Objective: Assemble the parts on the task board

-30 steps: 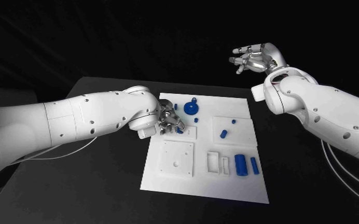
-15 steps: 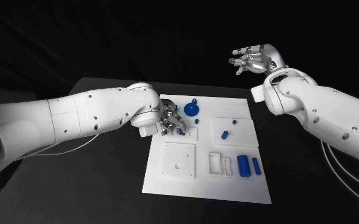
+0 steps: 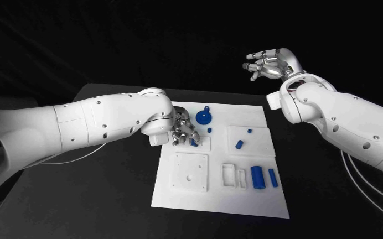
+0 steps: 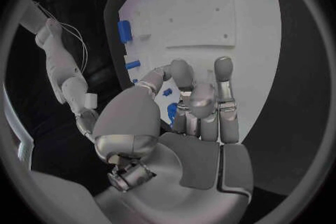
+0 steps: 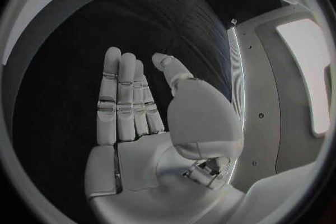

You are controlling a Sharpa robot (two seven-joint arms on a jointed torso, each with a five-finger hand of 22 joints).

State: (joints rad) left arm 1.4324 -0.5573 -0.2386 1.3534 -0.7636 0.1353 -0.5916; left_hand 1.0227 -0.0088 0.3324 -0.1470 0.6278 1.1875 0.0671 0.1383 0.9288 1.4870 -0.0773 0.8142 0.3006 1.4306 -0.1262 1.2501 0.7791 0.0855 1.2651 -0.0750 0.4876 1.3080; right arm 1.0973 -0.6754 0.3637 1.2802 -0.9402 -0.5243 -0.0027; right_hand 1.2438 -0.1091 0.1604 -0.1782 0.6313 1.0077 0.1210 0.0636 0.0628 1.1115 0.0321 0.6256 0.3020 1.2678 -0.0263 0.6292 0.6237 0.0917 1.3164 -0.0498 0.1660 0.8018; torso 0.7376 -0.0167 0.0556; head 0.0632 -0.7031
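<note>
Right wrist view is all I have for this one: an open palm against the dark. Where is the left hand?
Observer: The left hand is down over the far left part of the white board, fingertips by a small blue piece.
Operator: Is it holding that piece?
Observer: I cannot tell. In the left wrist view the curled fingers crowd it, and contact is unclear.
Operator: Where is my right hand relative to the table?
Observer: The right hand hangs high beyond the far right side of the table, away from the board, holding nothing.
</note>
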